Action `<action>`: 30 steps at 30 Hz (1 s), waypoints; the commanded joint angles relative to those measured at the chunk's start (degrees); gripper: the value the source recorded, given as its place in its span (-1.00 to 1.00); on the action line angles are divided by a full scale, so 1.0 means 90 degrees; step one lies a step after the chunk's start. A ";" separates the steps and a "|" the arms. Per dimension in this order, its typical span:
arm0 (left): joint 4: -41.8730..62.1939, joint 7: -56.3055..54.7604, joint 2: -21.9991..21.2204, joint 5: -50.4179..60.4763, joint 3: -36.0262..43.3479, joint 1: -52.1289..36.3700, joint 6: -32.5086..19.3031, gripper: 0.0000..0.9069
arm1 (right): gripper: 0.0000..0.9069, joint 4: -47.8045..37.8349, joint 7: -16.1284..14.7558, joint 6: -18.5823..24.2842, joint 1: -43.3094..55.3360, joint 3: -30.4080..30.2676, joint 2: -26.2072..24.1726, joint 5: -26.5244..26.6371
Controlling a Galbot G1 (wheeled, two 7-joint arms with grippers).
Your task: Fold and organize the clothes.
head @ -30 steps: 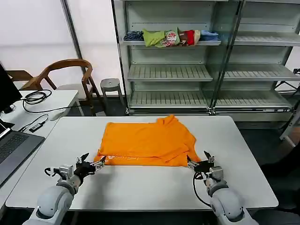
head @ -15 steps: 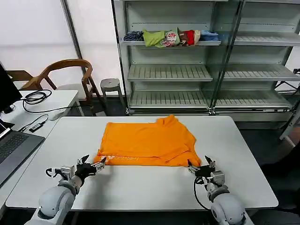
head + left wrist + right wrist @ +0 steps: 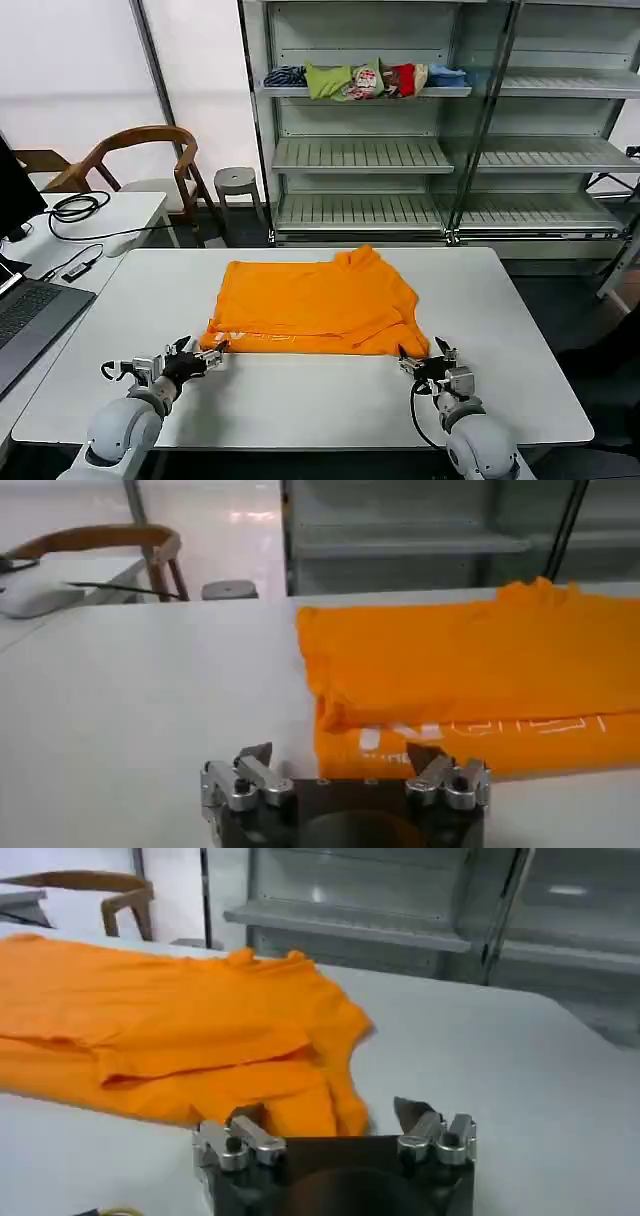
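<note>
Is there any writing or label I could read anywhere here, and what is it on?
White lettering on the orange T-shirt, along its near edge by the left hand: too blurred and creased to read.
Small print on a folded garment on the shelf: too small to read.
No other text visible.

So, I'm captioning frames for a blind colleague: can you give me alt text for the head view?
An orange T-shirt, partly folded, lies on a white table, with the left gripper open at its near left corner and the right gripper open at its near right corner. Behind the table stands a shelf rack holding small folded garments.
</note>
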 commanded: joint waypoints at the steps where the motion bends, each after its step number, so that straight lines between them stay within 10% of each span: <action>1: 0.0060 0.0042 -0.0034 -0.0019 0.0030 -0.0003 0.0018 -0.96 | -1.00 -0.0025 -0.0013 -0.0021 -0.0014 -0.0010 0.0008 0.0009; 30: -0.0180 0.0213 -0.0057 0.0022 -0.0021 0.0271 -0.0014 -0.96 | -1.00 0.0197 -0.0109 0.0059 -0.0197 0.0000 -0.0003 -0.0011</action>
